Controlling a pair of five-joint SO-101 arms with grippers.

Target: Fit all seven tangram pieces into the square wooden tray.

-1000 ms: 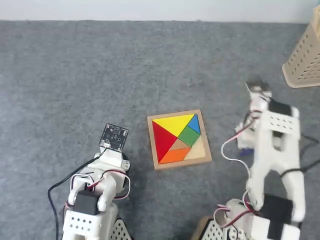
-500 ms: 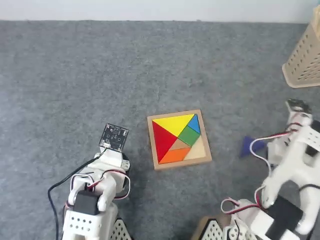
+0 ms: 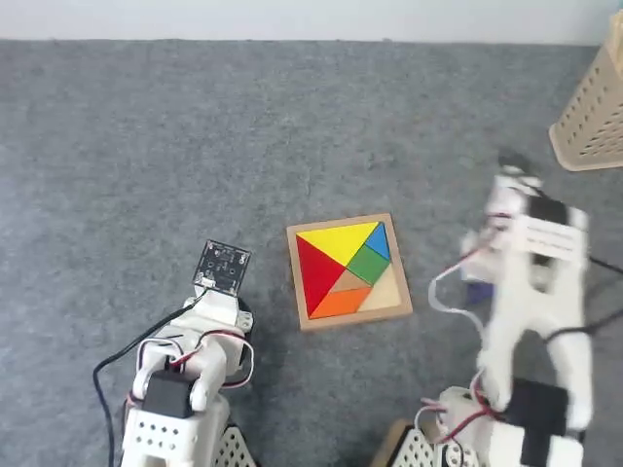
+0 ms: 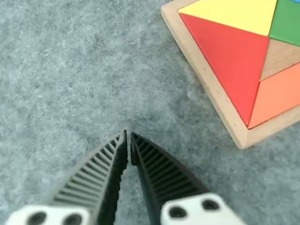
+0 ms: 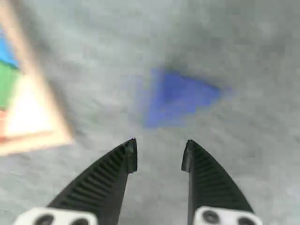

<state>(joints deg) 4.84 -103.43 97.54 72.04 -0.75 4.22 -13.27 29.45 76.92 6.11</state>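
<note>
- Right end effector [image 5: 160, 145] hangs released; we see the blue triangle [image 5: 180, 96] just beyond its tips.
- Left end effector [image 4: 127, 136] is clenched, empty, with the tray [image 4: 205, 70] beside it.
- Six pieces seem seated; one remains.

grey felt-like mat [image 3: 146, 146] — pale wall [image 3: 292, 17] behind, perhaps a beige slotted basket [image 3: 594, 112]

The high view looks steeply down on the whole grey surface [image 3: 146, 146], with the wooden tray [image 3: 348, 270] at centre frame, while the wrist cameras peer close down past the left gripper [image 4: 128, 138] and right gripper [image 5: 159, 152], each catching that tray's edge.
</note>
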